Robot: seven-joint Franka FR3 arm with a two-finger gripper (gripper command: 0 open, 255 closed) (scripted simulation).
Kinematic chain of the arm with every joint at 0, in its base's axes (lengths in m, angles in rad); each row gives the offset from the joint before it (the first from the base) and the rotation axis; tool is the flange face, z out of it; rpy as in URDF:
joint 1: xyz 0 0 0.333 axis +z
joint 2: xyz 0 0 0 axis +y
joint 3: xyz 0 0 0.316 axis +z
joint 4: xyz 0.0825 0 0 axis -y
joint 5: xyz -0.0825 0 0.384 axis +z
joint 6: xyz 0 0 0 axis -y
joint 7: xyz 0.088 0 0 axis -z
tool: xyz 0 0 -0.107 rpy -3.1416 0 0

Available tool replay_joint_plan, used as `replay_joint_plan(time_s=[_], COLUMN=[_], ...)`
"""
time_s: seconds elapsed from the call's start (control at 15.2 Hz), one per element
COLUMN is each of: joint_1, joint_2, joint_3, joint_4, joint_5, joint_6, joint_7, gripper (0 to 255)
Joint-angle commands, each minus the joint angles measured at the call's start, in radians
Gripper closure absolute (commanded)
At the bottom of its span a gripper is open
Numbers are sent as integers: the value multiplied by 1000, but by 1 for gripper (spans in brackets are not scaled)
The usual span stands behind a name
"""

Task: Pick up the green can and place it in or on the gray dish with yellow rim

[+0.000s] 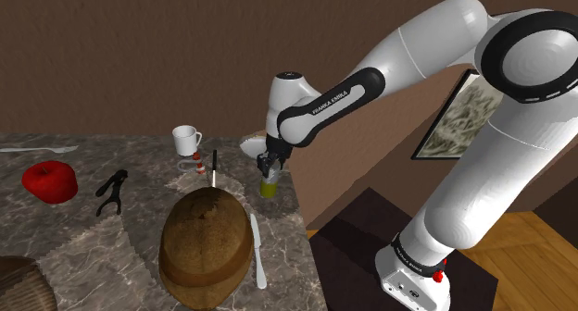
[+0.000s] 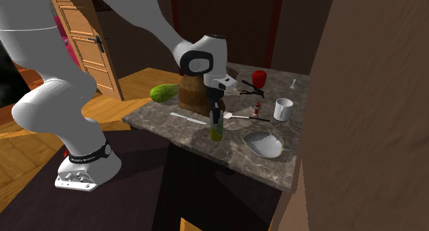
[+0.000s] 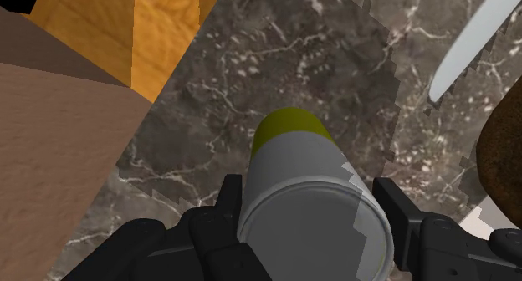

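Holding the can (image 3: 305,166) squarely is what matters at this step: the gripper (image 3: 308,206) comes down from above, and its 2 black fingers (image 3: 227,206) appear to clasp opposite sides of the can's upper part, opened no wider than the can itself. The can stands upright on the marbled surface (image 1: 148,170), close to the edge that faces the stand, its base apparently on the stone. The grey dish (image 2: 263,144) lies just beside it, nearer the corner by the wall, with a white mug (image 2: 282,109) beyond. Because the grip is high on a smooth, round body, the can could swing or slip, so I would confirm a firm squeeze, lift straight up until the base clears the dish's rim, carry it across level, and lower it onto the dish's middle before releasing.
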Motion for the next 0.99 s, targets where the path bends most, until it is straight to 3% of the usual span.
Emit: replay_joint_plan(time_s=[0.0, 0.2, 0.92], joint_1=[0, 0, 0], joint_2=[0, 0, -111], joint_3=[0, 0, -1], joint_4=[0, 0, 46], joint_5=[0, 0, 43], joint_6=[0, 0, -153], joint_7=[0, 0, -30], gripper=[255, 255, 255])
